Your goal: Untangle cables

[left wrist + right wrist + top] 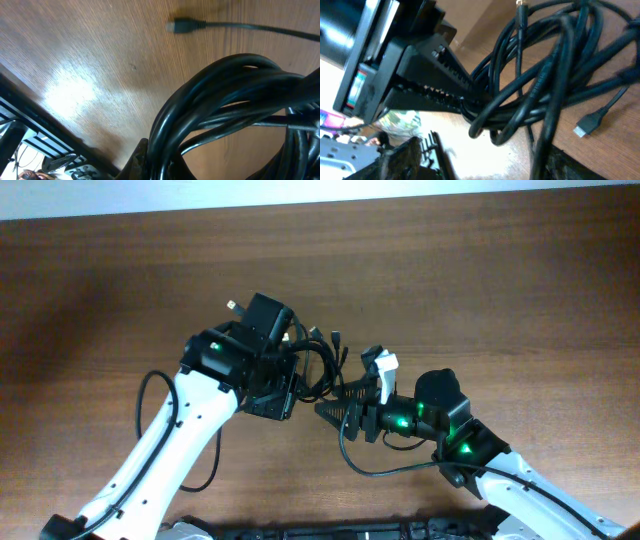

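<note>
- From overhead we see the cables bundled mid-desk, between both arms.
- The left end effector sits on the bundle; it is nearly shut.
- Both wrist views show a loose plug lying flat.
- The right wrist view shows the other arm's fingers narrowly clamping several strands; the right end effector state we cannot tell.

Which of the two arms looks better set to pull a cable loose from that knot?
Probably the left. In the right wrist view the left claw appears clamped on the cables, so it could draw them away. The right claw sits just beside the bundle; we cannot tell its opening or whether it is gripping anything.
</note>
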You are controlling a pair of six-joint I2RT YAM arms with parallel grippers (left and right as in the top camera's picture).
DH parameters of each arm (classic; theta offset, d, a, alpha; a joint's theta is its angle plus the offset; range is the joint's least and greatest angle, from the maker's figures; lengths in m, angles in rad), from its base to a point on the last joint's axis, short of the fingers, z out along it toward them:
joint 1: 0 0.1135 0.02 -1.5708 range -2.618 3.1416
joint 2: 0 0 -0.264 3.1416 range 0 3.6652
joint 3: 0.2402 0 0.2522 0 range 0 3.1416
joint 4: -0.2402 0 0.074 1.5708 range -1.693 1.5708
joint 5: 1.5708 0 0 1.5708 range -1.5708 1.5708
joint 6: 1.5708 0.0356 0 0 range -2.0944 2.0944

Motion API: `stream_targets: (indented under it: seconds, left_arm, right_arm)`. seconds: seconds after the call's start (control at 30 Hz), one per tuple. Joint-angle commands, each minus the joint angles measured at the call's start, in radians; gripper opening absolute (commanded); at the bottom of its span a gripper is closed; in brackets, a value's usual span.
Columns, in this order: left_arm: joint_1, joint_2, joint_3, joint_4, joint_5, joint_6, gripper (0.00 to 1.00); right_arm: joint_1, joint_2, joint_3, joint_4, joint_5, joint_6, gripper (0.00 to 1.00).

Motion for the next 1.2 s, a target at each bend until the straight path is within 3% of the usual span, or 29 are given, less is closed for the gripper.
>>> stream_targets:
  seconds: [0.0,0.07,0.13,0.17,0.2,0.33,0.4,0.57,0.67,0.8,0.93,1.03,1.13,1.17]
  left_arm:
    - [-0.043,-0.009,0.008,0.032,0.013,0.016,0.00]
    - [-0.061,-0.009,0.008,0.040,0.013,0.016,0.00]
    - [-0.063,-0.009,0.008,0.040,0.014,0.016,0.00]
    - [-0.064,-0.009,0.008,0.036,0.015,0.016,0.00]
    - [-0.071,-0.009,0.008,0.036,0.014,0.017,0.00]
    - [-0.137,-0.009,0.008,0.035,0.010,0.017,0.00]
    - [-0.135,-0.013,0.008,-0.023,0.014,0.017,0.00]
    - [-0.053,-0.141,0.008,-0.073,-0.037,0.017,0.00]
    - [-0.053,-0.153,0.008,-0.073,-0.095,0.016,0.00]
    - [-0.002,-0.153,0.008,-0.023,-0.361,0.016,0.00]
    - [0.058,-0.153,0.008,0.109,-0.366,0.016,0.00]
    - [0.059,-0.153,0.008,0.111,-0.380,0.016,0.00]
    - [0.059,-0.153,0.008,0.112,-0.425,0.007,0.00]
    - [0.058,-0.153,0.008,0.116,-0.414,0.005,0.00]
  right_arm:
    - [0.032,0.012,0.011,0.003,0.018,-0.010,0.56]
    - [0.032,0.021,0.011,0.003,0.021,-0.010,0.44]
    - [0.032,0.023,0.011,0.002,0.031,-0.010,0.24]
    - [0.032,0.023,0.011,0.003,0.040,-0.010,0.09]
    - [0.032,0.022,0.011,0.003,0.046,-0.010,0.04]
    - [0.031,0.022,0.011,-0.014,0.187,-0.009,0.04]
    - [0.031,0.022,0.011,-0.069,0.349,0.130,0.04]
    - [0.030,0.021,0.011,-0.287,0.533,0.106,0.04]
    - [0.015,0.018,0.011,-0.290,0.557,0.062,0.04]
    - [-0.107,-0.049,0.011,-0.426,0.514,0.062,0.04]
    - [-0.140,-0.137,0.011,-0.556,0.422,0.027,0.04]
    - [-0.140,-0.174,0.011,-0.580,0.132,-0.047,0.04]
    - [-0.140,-0.175,0.011,-0.699,0.101,-0.048,0.04]
    - [-0.140,-0.175,0.011,-0.716,0.102,-0.048,0.25]
